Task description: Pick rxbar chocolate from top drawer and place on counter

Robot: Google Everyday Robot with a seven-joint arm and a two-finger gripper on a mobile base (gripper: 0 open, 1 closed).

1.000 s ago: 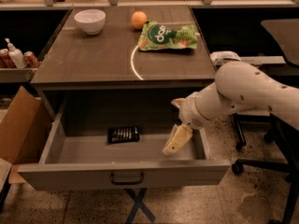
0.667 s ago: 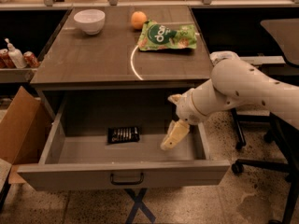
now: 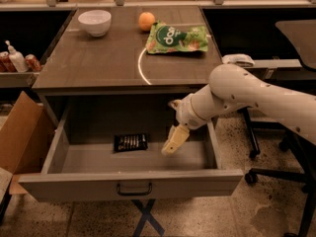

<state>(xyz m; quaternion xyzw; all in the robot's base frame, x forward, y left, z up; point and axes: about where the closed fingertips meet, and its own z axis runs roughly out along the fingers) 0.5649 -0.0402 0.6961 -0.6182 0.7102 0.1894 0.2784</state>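
A single white, smooth-shelled robot arm (image 3: pixel 247 95) reaches in from the right and bends down into the open top drawer (image 3: pixel 74 184). Its gripper (image 3: pixel 175 140), a pale cream wedge pointing down and to the left, hangs inside the drawer over the right part of the floor. It is wide open. It is near the rxbar chocolate (image 3: pixel 131 142), just to the bar's right and apart from it.

The bar, one flat black rectangle with pale lettering, lies on the drawer floor about midway from front to back, a little left of centre.

The drawer is wide, shallow and grey, with a flat front panel and one dark metal handle (image 3: pixel 133 188) at its centre.

Above it, the counter (image 3: pixel 98 58) is a flat grey-brown wood-grain top with one thin pale curved line (image 3: pixel 141 69) across it. On it sit three things: one round white bowl (image 3: pixel 95 21) at the back left, one orange (image 3: pixel 146 20) at the back centre, and one crinkled green snack bag (image 3: pixel 177 38) just right of the orange.

A brown cardboard box (image 3: pixel 19 132) stands to the drawer's left.
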